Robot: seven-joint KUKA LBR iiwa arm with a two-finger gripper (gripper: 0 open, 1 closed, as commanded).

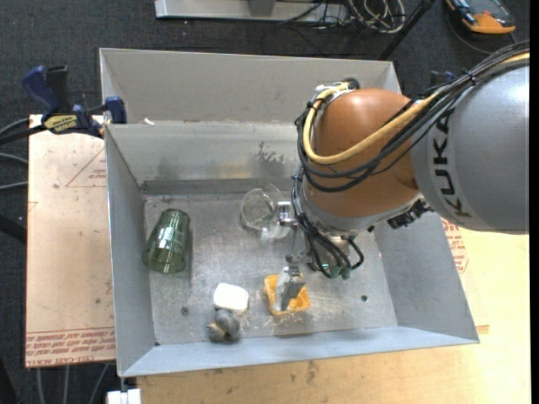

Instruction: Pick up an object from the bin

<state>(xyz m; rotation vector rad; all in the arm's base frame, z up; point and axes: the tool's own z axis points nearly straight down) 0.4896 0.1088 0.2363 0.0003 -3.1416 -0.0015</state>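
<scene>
My gripper reaches down from under the orange wrist cover to the bin floor at the front middle. Its tip is right on a small orange thing, an irregular piece that shows on both sides of the tip. The gripper hides the piece's middle. I cannot make out whether the piece is gripped. A white rounded block lies just to the left of the orange piece. A grey lump rests in front of the block, near the bin's front wall.
A clear glass cup lies near the bin's middle, partly under the arm. A green ribbed tumbler lies on its side at the left wall. The arm and its cables cover the right middle of the bin.
</scene>
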